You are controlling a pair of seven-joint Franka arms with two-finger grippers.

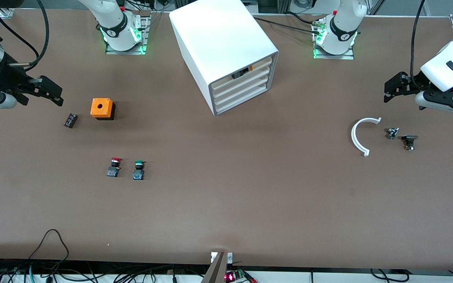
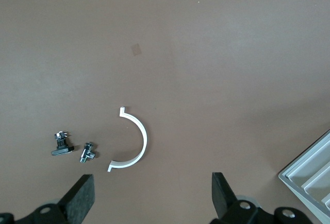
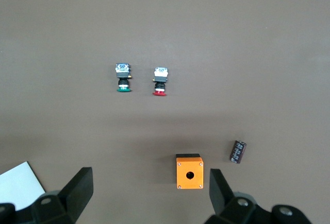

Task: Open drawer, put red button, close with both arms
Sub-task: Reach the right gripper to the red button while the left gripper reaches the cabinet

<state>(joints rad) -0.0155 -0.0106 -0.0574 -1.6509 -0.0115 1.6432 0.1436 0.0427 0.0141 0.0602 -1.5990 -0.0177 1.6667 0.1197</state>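
The white cabinet (image 1: 226,47) stands near the robots' bases, mid-table, with all its drawers pushed in. The drawer (image 1: 242,83) is second from the top, under the one with a black-and-orange part. The red button (image 1: 114,167) (image 3: 160,81) lies on the table toward the right arm's end, beside a green-capped button (image 1: 139,169) (image 3: 122,78). My right gripper (image 1: 53,93) (image 3: 148,195) hangs open and empty above the table near an orange box. At the other end my left gripper (image 1: 391,88) (image 2: 153,198) is open and empty above a white half-ring.
An orange box with a hole (image 1: 102,108) (image 3: 190,171) and a small black cylinder (image 1: 70,120) lie near the right gripper. A white half-ring (image 1: 362,135) (image 2: 131,139) and two small metal parts (image 1: 392,133) (image 1: 409,141) lie under the left gripper. Cables run along the table's front edge.
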